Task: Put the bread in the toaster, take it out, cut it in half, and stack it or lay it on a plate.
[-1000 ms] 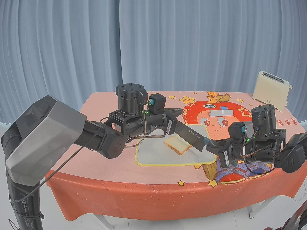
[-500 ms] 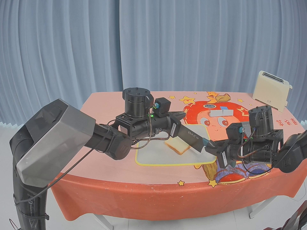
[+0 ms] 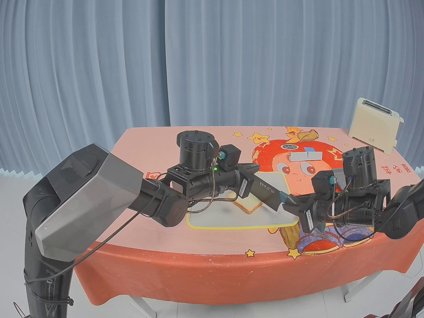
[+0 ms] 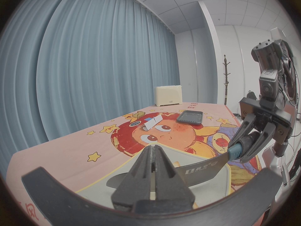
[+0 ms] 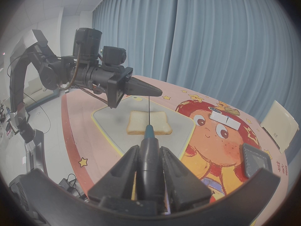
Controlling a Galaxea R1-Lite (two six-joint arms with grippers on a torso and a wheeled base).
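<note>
A slice of bread (image 3: 249, 205) (image 5: 138, 123) lies flat on a pale cutting mat (image 3: 212, 213) with a yellow rim. My right gripper (image 3: 289, 202) (image 5: 150, 148) is shut on the teal handle of a knife (image 3: 267, 190) (image 4: 200, 170). The blade stands on edge above the bread. My left gripper (image 3: 255, 168) (image 4: 152, 154) is shut and empty, its tip just over the far end of the blade's back. I cannot tell if it touches the blade. The cream toaster (image 3: 374, 124) stands at the table's far right corner.
A dark rectangular plate (image 4: 189, 117) (image 5: 257, 160) lies on the tablecloth between the mat and the toaster, near my right arm. Two small white tags (image 3: 306, 156) lie behind the mat. The table's front edge is close below the mat.
My left arm has moved right and slightly down, bringing its shut gripper over the knife's tip and partly in front of the bread. The right gripper and knife have hardly shifted.
</note>
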